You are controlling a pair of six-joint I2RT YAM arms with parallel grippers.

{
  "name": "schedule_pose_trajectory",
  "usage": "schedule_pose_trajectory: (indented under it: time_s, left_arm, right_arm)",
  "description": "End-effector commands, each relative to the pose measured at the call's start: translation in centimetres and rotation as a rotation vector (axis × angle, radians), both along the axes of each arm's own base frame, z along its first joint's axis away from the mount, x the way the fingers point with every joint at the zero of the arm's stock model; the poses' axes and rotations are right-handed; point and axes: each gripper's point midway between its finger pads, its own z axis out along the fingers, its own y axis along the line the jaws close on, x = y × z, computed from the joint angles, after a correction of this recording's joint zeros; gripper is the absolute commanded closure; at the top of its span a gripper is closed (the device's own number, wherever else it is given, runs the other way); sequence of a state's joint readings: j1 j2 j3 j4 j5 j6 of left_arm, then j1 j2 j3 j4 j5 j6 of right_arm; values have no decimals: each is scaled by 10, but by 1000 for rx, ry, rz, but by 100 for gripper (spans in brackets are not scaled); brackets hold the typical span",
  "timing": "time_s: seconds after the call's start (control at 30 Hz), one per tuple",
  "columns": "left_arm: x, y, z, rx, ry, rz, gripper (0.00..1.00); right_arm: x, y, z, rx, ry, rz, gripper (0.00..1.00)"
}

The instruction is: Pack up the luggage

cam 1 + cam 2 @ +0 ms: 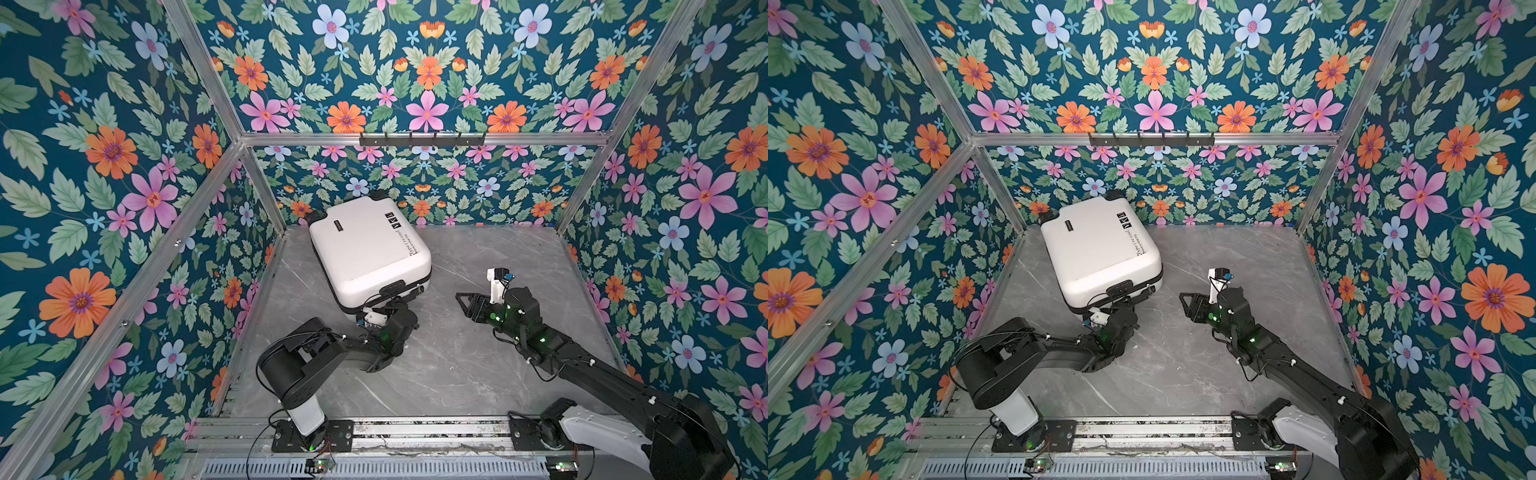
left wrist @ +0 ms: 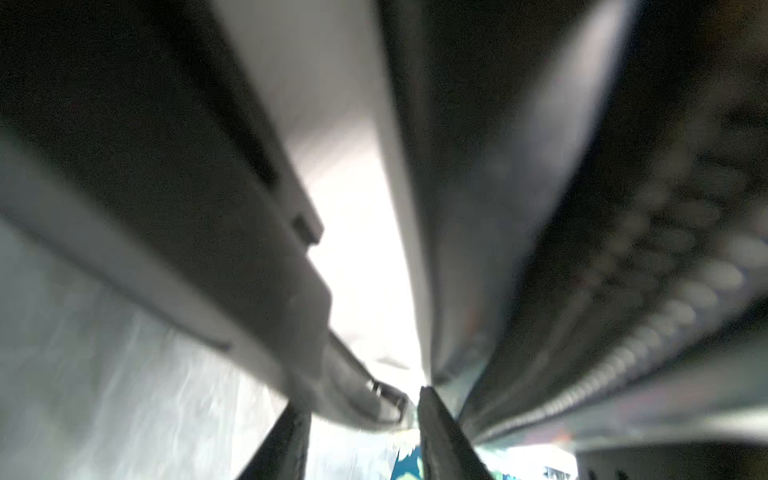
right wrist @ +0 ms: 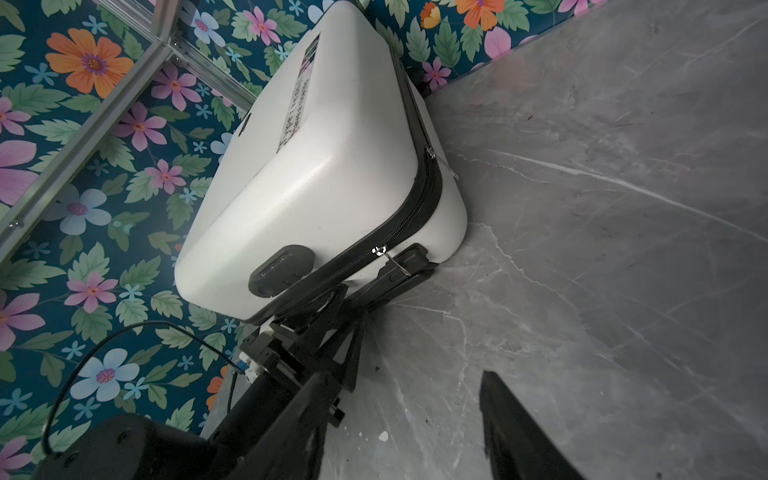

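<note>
The luggage (image 1: 365,245) (image 1: 1096,249) (image 3: 316,166) lies shut on the grey table at the back left, white shell up, its black zipper band (image 3: 415,208) running round the side. My left gripper (image 1: 388,305) (image 1: 1119,305) (image 3: 365,286) is at its near edge, with the jaws on either side of the black handle (image 3: 401,266). The left wrist view is blurred: the handle crosses between the jaws of the left gripper (image 2: 361,411), and whether they press on it does not show. My right gripper (image 1: 462,305) (image 1: 1185,305) (image 3: 407,415) hangs open and empty to the right of the suitcase.
Flowered walls close in the table (image 1: 478,353) on three sides, and the suitcase's far corner sits near the back left post. A black hook rack (image 1: 422,139) hangs on the back rail. The arm bases stand on an aluminium rail (image 1: 415,432) in front.
</note>
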State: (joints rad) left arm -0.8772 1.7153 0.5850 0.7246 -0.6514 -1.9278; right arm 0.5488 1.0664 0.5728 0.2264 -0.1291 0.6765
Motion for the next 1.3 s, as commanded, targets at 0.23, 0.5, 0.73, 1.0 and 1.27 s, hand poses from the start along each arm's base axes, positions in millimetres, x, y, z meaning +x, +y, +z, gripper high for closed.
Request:
schedule_pose_trajectory:
  time_s: [0.23, 0.5, 0.73, 1.0, 1.27]
  left_arm:
    - [1, 3, -7, -44, 39, -53, 100]
    - [-13, -5, 8, 3, 64, -142, 100]
    - [-29, -9, 15, 22, 85, -196, 100]
    - [-31, -12, 32, 11, 65, -215, 100]
    - [-28, -24, 47, 15, 43, -261, 100]
  right_arm:
    - [-12, 34, -1, -24, -60, 147, 42]
    - [4, 76, -20, -135, -120, 223, 47]
    - [20, 92, -43, -177, -134, 246, 53]
    - [34, 104, -52, -175, -122, 243, 62]
    - [37, 110, -57, -169, -111, 239, 65]
